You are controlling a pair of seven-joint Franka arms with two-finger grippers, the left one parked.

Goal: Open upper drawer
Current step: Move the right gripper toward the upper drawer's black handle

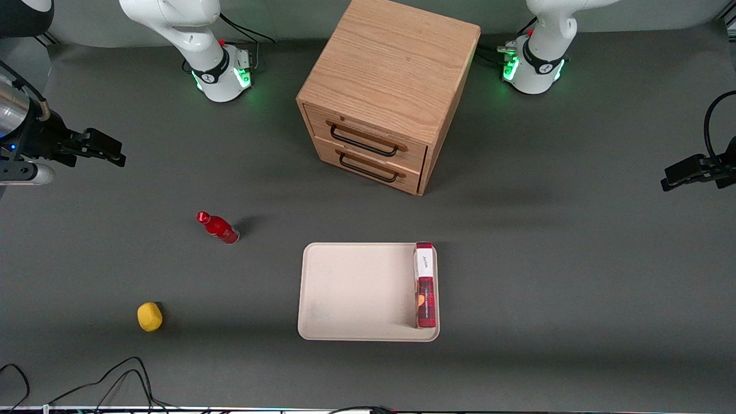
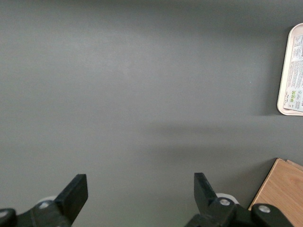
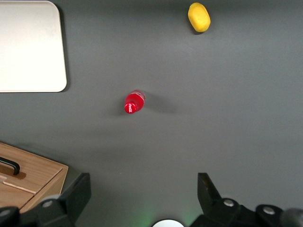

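Observation:
The small wooden cabinet stands at the middle of the table, far from the front camera. Its upper drawer is shut, with its wide black wire handle across the front. The lower drawer beneath it is shut too. My right gripper hangs in the air toward the working arm's end of the table, well apart from the cabinet. It is open and empty. A corner of the cabinet with part of a black handle shows in the right wrist view.
A red bottle and a yellow object lie on the table toward the working arm's end. A beige tray holding a red-and-white box lies nearer the front camera than the cabinet.

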